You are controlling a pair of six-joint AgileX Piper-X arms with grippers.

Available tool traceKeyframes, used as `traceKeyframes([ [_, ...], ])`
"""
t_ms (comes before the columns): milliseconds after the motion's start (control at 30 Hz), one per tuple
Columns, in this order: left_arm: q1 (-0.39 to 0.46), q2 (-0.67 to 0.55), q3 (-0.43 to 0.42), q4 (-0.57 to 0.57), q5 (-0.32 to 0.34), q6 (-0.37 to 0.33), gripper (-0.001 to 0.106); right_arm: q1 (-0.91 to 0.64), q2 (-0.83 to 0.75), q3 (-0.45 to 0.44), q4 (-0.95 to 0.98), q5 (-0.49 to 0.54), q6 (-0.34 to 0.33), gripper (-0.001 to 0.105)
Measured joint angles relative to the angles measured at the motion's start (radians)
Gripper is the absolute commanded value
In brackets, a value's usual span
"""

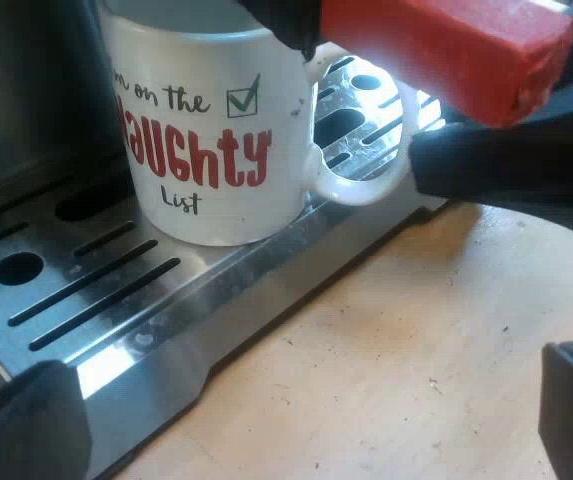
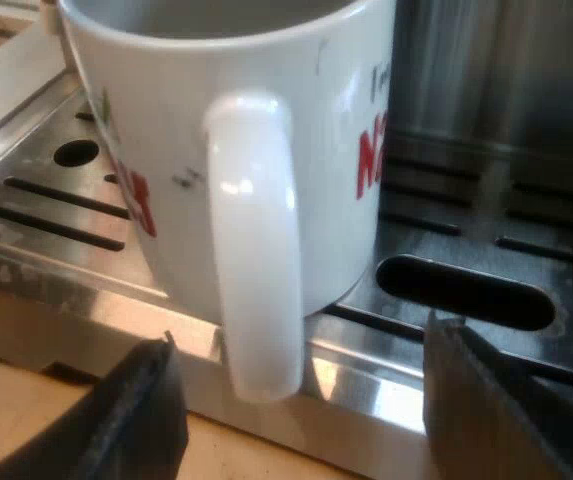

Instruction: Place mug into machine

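Mug (image 1: 206, 130) stood on the drip tray (image 1: 96, 290) near the holder's red end (image 1: 446, 45). Our right gripper (image 2: 301, 385) gaped around its handle, apparently not touching; our left gripper (image 1: 296, 400) was spread wide.

The white mug (image 1: 201, 150) stands upright on the drip tray (image 1: 86, 290) of the espresso machine (image 2: 486, 80). Its base sits flat on the slotted metal grate, near the tray's front edge. Its side carries red letters reading "naughty", black script and a green ticked box. Its looped handle (image 2: 256, 250) points outward over the tray's front edge. The machine's steel wall rises just behind the mug.
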State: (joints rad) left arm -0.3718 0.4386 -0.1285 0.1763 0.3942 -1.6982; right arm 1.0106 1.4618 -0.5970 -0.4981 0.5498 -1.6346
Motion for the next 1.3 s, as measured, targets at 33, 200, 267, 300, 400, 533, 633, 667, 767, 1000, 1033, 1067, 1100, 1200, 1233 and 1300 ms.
traceKeyframes([
  [33, 0.000, 0.000, 0.000, 0.000, 0.000, 0.000, 0.093, 0.000, 0.000, 0.015, -0.028, 0.000, 0.000, 0.055],
  [200, 0.000, 0.000, 0.000, 0.000, 0.000, 0.000, 0.093, 0.000, 0.038, 0.031, -0.125, 0.006, 0.000, 0.055],
  [267, 0.000, 0.000, 0.000, 0.000, 0.000, 0.000, 0.093, 0.000, 0.068, 0.031, -0.165, 0.003, 0.000, 0.055],
  [300, 0.000, 0.000, 0.000, 0.000, 0.000, 0.000, 0.093, 0.000, 0.092, 0.031, -0.198, -0.005, 0.000, 0.055],
  [400, 0.000, 0.000, 0.000, 0.000, 0.000, 0.000, 0.093, -0.002, 0.148, 0.031, -0.275, -0.010, -0.014, 0.055],
  [533, 0.000, 0.000, 0.000, 0.000, 0.000, 0.000, 0.093, -0.019, 0.213, 0.019, -0.346, -0.015, -0.021, 0.055],
  [633, 0.000, 0.000, 0.000, 0.000, 0.000, 0.000, 0.093, -0.036, 0.248, -0.005, -0.365, -0.031, -0.027, 0.055],
  [667, 0.000, 0.000, 0.000, 0.000, 0.000, 0.000, 0.093, -0.037, 0.252, -0.011, -0.366, -0.039, -0.027, 0.055],
  [767, 0.000, 0.000, 0.000, 0.000, 0.000, 0.000, 0.093, -0.051, 0.277, -0.048, -0.367, -0.062, -0.042, 0.055],
  [1000, 0.000, 0.000, 0.000, 0.000, 0.000, 0.000, 0.093, -0.079, 0.323, -0.117, -0.374, -0.069, -0.071, 0.055],
  [1033, 0.000, 0.000, 0.000, 0.000, 0.000, 0.000, 0.093, -0.093, 0.335, -0.136, -0.374, -0.074, -0.071, 0.055],
  [1067, 0.000, 0.000, 0.000, 0.000, 0.000, 0.000, 0.093, -0.094, 0.339, -0.141, -0.374, -0.079, -0.071, 0.055],
  [1100, 0.000, 0.000, 0.000, 0.000, 0.000, 0.000, 0.093, -0.100, 0.348, -0.154, -0.374, -0.086, -0.081, 0.055],
  [1200, 0.000, 0.000, 0.000, 0.000, 0.000, 0.000, 0.093, -0.109, 0.362, -0.185, -0.370, -0.107, -0.089, 0.055],
  [1233, 0.000, 0.000, 0.000, 0.000, 0.000, 0.000, 0.093, -0.111, 0.364, -0.191, -0.366, -0.115, -0.089, 0.055],
  [1300, 0.000, 0.000, 0.000, 0.000, 0.000, 0.000, 0.093, -0.111, 0.367, -0.222, -0.329, -0.127, -0.098, 0.055],
])
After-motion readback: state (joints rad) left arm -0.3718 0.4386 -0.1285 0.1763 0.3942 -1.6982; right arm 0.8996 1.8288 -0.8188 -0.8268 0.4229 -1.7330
